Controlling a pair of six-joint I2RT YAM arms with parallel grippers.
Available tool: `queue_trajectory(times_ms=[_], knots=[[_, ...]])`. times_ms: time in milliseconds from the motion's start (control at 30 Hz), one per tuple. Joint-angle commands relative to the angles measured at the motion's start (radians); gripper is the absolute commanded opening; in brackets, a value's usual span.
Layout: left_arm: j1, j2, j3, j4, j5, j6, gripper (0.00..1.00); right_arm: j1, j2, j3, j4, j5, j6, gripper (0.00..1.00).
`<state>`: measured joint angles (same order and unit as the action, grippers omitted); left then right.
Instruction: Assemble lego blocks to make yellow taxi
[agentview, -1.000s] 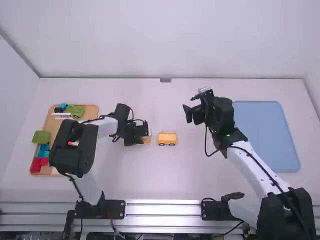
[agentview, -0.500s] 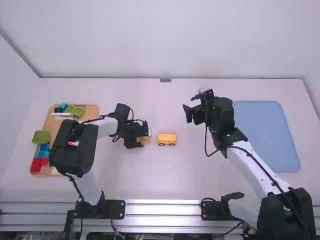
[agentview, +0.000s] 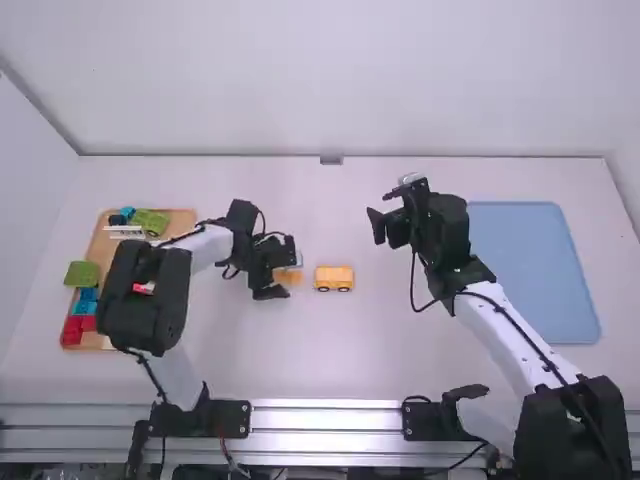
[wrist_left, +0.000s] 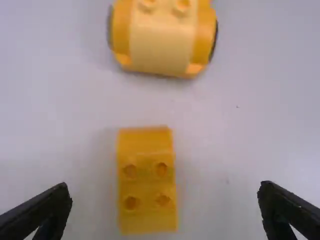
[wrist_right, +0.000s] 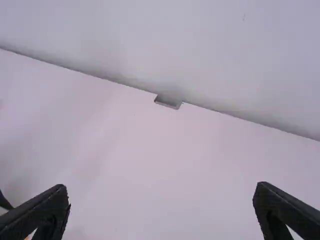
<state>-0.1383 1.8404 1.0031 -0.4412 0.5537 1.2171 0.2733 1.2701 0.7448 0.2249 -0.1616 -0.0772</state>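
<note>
Left hand has spread wider, yellow block now released

Since the earlier high views the left hand (agentview: 286, 273) has spread its fingers farther apart, and more of the yellow block (agentview: 288, 277) shows. The yellow wheeled piece (agentview: 334, 279) hasn't moved, same for the right arm, more or less. Left hand: released, fingers well apart, block between them and touching neither in the left wrist view. Block has four round studs on its upper side and a raised, rounded end toward the wheeled piece. It's on the table (agentview: 330, 350), near the wheeled piece, with a gap between. Wheeled piece stands on its wheels, to the right of the block in the high view, studs on top in the left wrist view.

Right hand (agentview: 377, 205): released too, fingers apart, held up beyond and to the right of the wheeled piece in the high view.

Farther out, left side: wooden tray (agentview: 103, 244) partly behind the left arm, holding a green piece (agentview: 150, 221), a green block (agentview: 83, 273), blue blocks (agentview: 87, 300), red blocks (agentview: 74, 330) and a white piece (agentview: 125, 231). Right side: blue tray (agentview: 530, 265) on the table beyond the right arm
</note>
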Motion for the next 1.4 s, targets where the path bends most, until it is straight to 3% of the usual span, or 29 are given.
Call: queue_trajectory(times_ms=[0,167,267,600,1033,1133,1267,1367], knots=[[0.050,-0.031,-0.008,0.018,0.122,0.007,0.99,0.002,-0.019,-0.006,-0.001,0.002,-0.002,0.98],[0.141,-0.005,-0.102,0.211,0.384,0.003,0.99,0.002,-0.019,-0.006,-0.009,0.003,-0.001,0.98],[0.163,0.008,-0.156,0.293,0.436,0.003,0.99,0.002,-0.019,-0.006,-0.010,0.002,-0.001,0.98],[0.159,0.094,-0.245,0.543,0.453,-0.113,0.99,0.002,-0.019,-0.006,-0.011,0.002,-0.001,0.98],[0.163,0.144,-0.248,0.546,0.447,-0.055,0.98,0.002,-0.019,-0.006,-0.012,0.002,-0.001,0.98],[0.169,0.144,-0.266,0.547,0.449,0.004,0.87,0.002,-0.019,-0.006,-0.012,0.002,0.000,0.98],[0.163,0.144,-0.278,0.556,0.448,0.007,0.84,0.002,-0.019,-0.006,-0.012,0.001,0.000,0.98],[0.170,0.144,-0.279,0.570,0.448,0.005,0.70,0.003,-0.019,-0.006,-0.012,0.001,0.003,0.98]])
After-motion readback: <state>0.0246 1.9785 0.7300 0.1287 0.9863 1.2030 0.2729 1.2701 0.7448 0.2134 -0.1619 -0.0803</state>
